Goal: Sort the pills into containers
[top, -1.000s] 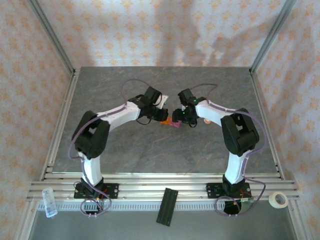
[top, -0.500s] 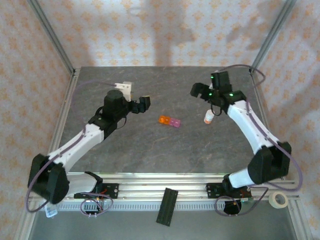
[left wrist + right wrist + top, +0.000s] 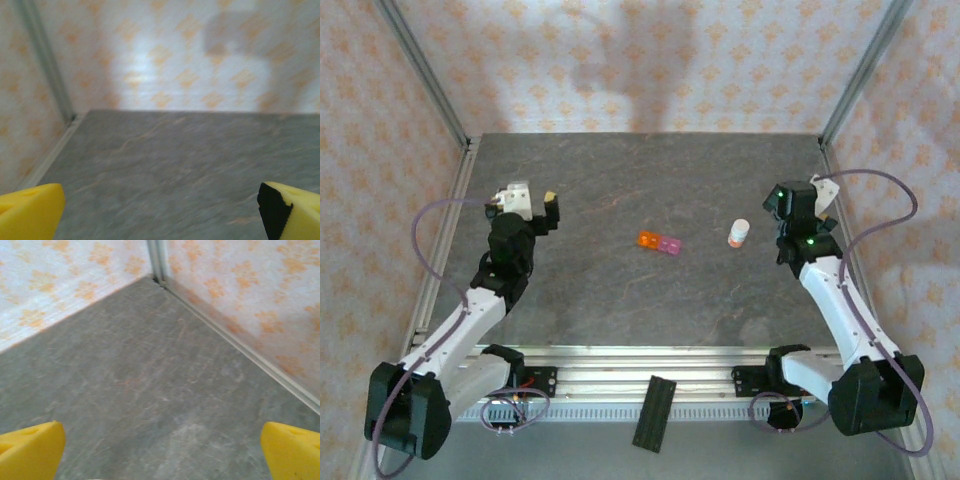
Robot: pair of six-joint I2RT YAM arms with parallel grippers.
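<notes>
**Left gripper** (image 3: 160, 215): jaws spread wide, nothing between the yellow pads (image 3: 30, 210). It is held over the table (image 3: 620, 300) near the left edge, toward the far left corner.

**Right gripper** (image 3: 160, 452): jaws equally spread and empty. It is near the right edge and faces the far right corner.

**Containers** (image 3: 659, 242): a joined orange and pink pair lying at mid-table, well apart from both grippers. A white bottle (image 3: 738, 233) stands upright to their right, nearer the right gripper. Any loose pills are too small to make out.

**Step in hand, as judged:** drawing up and away from the middle.

**To do it well:**
- The right gripper likely takes the bottle low on its body, jaws square to it, so that it does not tip.
- The left gripper steadies the containers by their outer end and keeps clear of the openings.
</notes>
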